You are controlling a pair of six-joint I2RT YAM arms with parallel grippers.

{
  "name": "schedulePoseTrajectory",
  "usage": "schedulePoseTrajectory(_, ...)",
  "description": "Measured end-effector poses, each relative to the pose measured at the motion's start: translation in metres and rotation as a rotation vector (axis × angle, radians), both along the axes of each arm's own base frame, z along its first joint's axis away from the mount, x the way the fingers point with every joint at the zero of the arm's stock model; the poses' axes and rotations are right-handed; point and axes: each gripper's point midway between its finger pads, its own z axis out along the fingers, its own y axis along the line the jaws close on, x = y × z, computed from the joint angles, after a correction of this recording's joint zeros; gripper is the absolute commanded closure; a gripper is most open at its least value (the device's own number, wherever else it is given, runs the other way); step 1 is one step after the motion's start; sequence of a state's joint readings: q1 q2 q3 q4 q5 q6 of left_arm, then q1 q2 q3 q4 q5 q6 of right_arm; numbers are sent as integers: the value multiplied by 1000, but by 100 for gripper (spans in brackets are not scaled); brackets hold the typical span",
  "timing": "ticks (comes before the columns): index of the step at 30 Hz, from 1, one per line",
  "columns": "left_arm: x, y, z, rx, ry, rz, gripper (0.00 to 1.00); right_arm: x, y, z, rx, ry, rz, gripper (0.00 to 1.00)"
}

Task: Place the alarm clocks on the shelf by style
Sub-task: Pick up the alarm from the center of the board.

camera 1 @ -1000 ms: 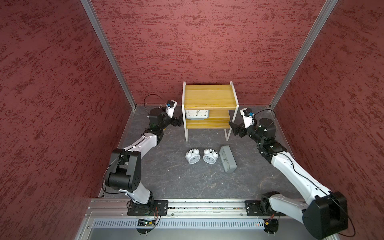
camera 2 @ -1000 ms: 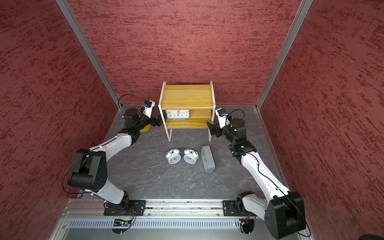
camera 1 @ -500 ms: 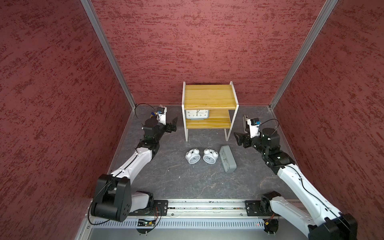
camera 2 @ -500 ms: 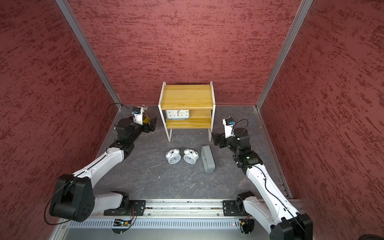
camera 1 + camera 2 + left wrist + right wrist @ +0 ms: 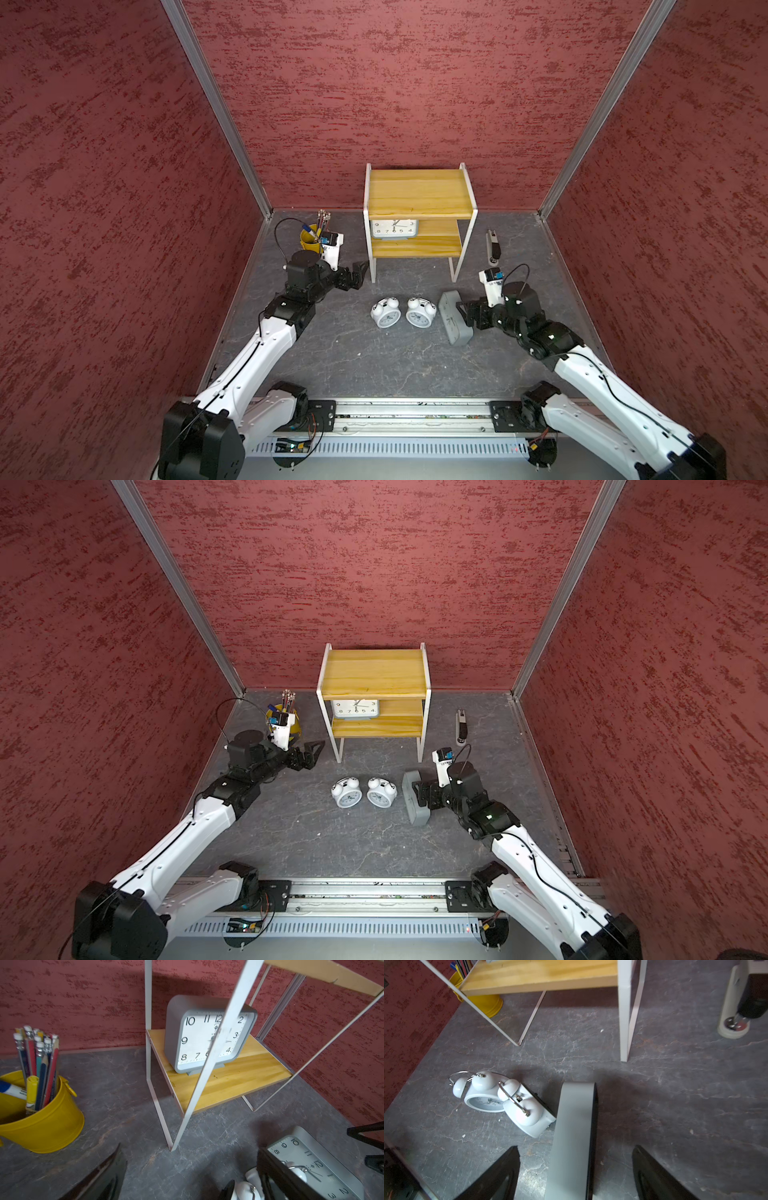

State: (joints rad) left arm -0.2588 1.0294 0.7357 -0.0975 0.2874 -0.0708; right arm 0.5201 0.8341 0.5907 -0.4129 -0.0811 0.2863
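Straddling the grey clock [image 5: 574, 1118], your right gripper [image 5: 575, 1147] stood wide; your left gripper [image 5: 190, 1151] gaped empty, its lower-right finger [image 5: 274, 1176] half-hiding a twin-bell clock [image 5: 246, 1189].

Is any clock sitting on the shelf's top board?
No, the top board is bare; the one shelved grey clock stands on the lower board.

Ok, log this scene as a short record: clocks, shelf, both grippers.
shelf: upper board bare
shelved grey clock: lower board, upright
left gripper: open, empty, near shelf's front leg
right gripper: open, straddling second grey clock
second grey clock: on table, gaps to both jaws
white twin-bell clocks: on table, before shelf
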Motion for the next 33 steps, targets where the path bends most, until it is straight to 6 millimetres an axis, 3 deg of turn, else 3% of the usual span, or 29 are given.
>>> schedulePoseTrajectory(8, -17, -6, -6, 20, 54, -68, 0, -11, 17, -35, -100, 76, 14, 14)
schedulePoseTrajectory(13, -19, -9, -6, 19, 56, -90, 2, -12, 19, -49, -156, 94, 4, 24)
schedulePoseTrajectory(18, -20, -9, -9, 23, 66, -94, 4, -9, 20, -52, -164, 95, -5, 36)
schedulePoseTrajectory(26, -21, -11, -12, 34, 72, -105, 6, -8, 20, -53, -166, 95, -11, 63)
schedulePoseTrajectory(33, -29, -30, -12, 66, 69, -182, 5, -7, 14, -49, -201, 64, -15, 72)
